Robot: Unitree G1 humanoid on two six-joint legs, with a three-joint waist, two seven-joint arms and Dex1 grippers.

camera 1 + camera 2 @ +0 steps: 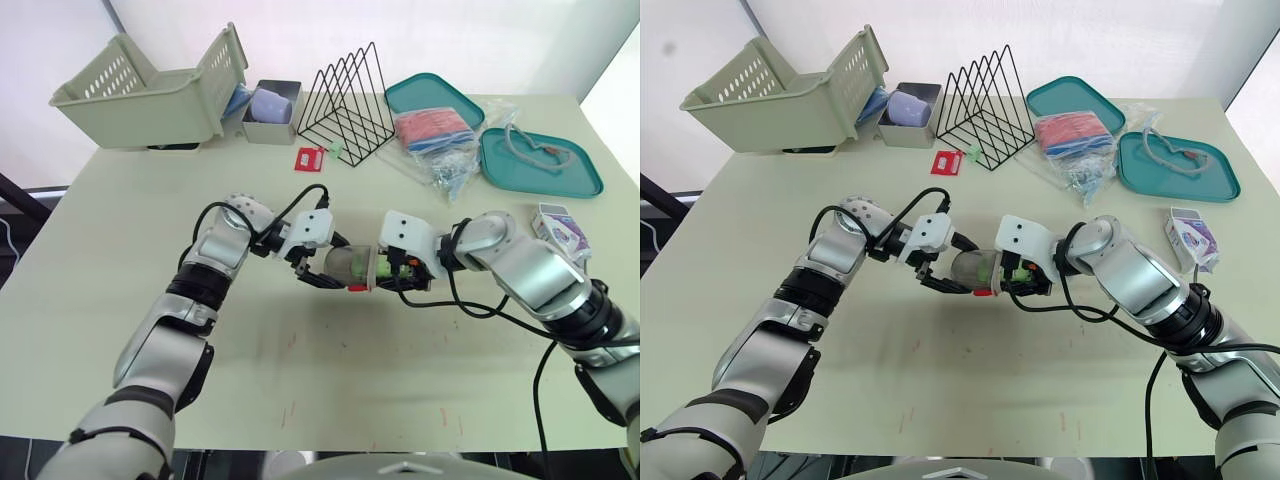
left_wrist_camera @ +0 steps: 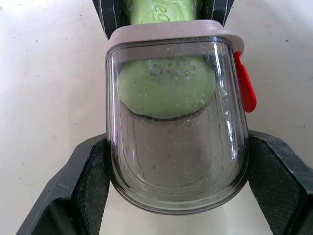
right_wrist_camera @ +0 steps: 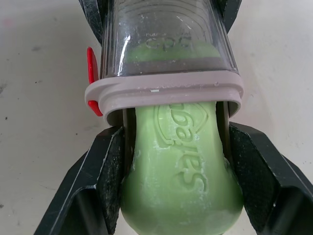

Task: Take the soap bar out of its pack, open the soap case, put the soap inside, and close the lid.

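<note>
Left pincer (image 2: 177,144) clenched on the clear soap case (image 2: 176,166), one finger on each side; right pincer (image 3: 176,134) clenched on the green soap bar (image 3: 181,186); the two meet nose to nose just above the middle of the worktop (image 1: 300,380); soap's front end is inside the case mouth, past the grey rim, back end sticking out between the right fingers; red latch (image 2: 246,85) on the case side; basket (image 1: 150,90), wire rack (image 1: 350,105) and teal trays (image 1: 545,165) at the far edge, well apart.
</note>
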